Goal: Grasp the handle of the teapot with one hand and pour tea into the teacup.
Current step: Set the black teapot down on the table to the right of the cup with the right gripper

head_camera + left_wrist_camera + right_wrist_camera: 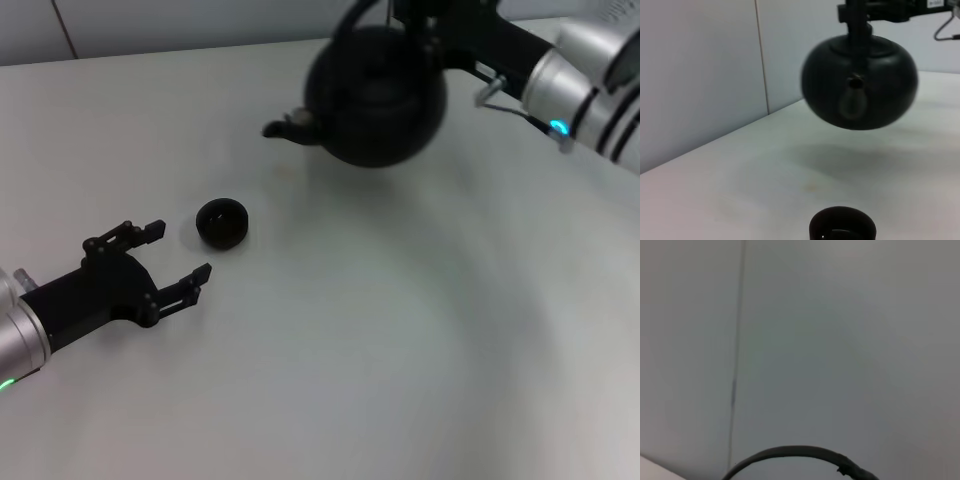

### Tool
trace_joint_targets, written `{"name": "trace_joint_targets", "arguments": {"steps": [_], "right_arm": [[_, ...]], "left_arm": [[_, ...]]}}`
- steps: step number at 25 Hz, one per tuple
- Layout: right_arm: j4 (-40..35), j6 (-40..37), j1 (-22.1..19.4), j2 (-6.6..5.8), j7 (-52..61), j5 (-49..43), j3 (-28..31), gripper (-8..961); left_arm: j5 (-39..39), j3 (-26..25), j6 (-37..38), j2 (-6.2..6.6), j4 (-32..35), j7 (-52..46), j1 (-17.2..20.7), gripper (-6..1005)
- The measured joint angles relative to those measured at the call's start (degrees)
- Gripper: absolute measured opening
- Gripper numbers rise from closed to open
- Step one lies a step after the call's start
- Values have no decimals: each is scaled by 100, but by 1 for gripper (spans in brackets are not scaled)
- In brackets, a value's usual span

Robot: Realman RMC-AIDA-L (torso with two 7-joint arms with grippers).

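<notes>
The black teapot (375,95) hangs above the table at the back, its short spout (285,128) pointing left. My right gripper (425,15) is shut on the side of the thin arched handle (345,25) and holds the pot up. The left wrist view shows the teapot (860,82) in the air with its shadow on the table below. The handle's arc (790,452) crosses the right wrist view. The tiny black teacup (221,222) stands on the table, to the left of the pot and nearer to me; it also shows in the left wrist view (842,225). My left gripper (182,250) is open and empty just left of the cup.
The white table (400,330) spreads to the front and right. A pale wall (700,75) with a vertical seam stands behind the table's far edge.
</notes>
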Motion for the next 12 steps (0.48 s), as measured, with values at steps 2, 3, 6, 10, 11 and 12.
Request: {"name": "trace_joint_targets", "arguments": {"steps": [2,3,6,10,11,12], "right_arm": [[27,-57,-240,8,1,77,29,91],[27,-57,-240,8,1,77,29,91],[73,-112,-392,20,-9,83,121,91],[201,-158,-458,21,-39,85,271,92],[243,-159,-461,18,-44,86,305,92],[309,-159,-462,9,-54,89,346,92]], "left_arm": [[0,0,1,4,1,0,16,791],[0,0,1,4,1,0,16,791],[0,3,2,5,-7,1,28,791],[0,8,3,-2,-18,1,28,791],[0,8,3,-5,-19,1,28,791],[0,9,3,-9,-20,1,27,791]]}}
